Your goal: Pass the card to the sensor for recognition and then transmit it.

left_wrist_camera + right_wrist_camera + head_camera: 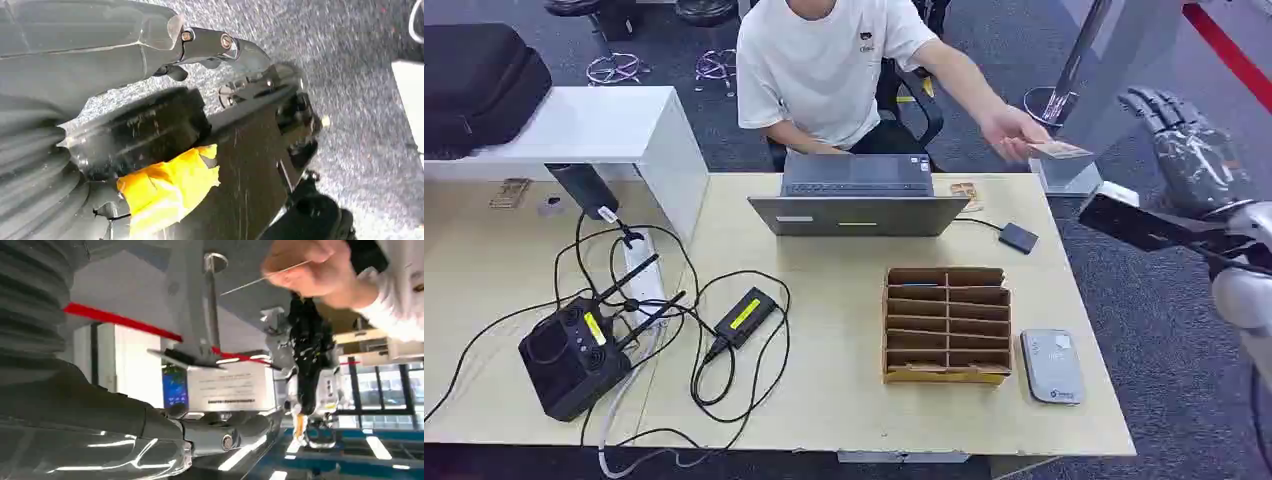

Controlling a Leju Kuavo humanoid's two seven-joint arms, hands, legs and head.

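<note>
Card [1057, 150] held out flat in a person's hand [1014, 130] past the table's [844, 400] far corner, offered toward my raised right hand [1189, 150], fingers spread, holding nothing, ready to receive.

The right hand [1189, 150] is up off the right side of the table [844, 400], with open floor below it. At mid frame the laptop [859, 205] and box [947, 325] are clear of the way to the card.

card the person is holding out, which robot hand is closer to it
Right. The right hand is raised just beside the card, not touching it. The left hand hangs low over the floor.
</note>
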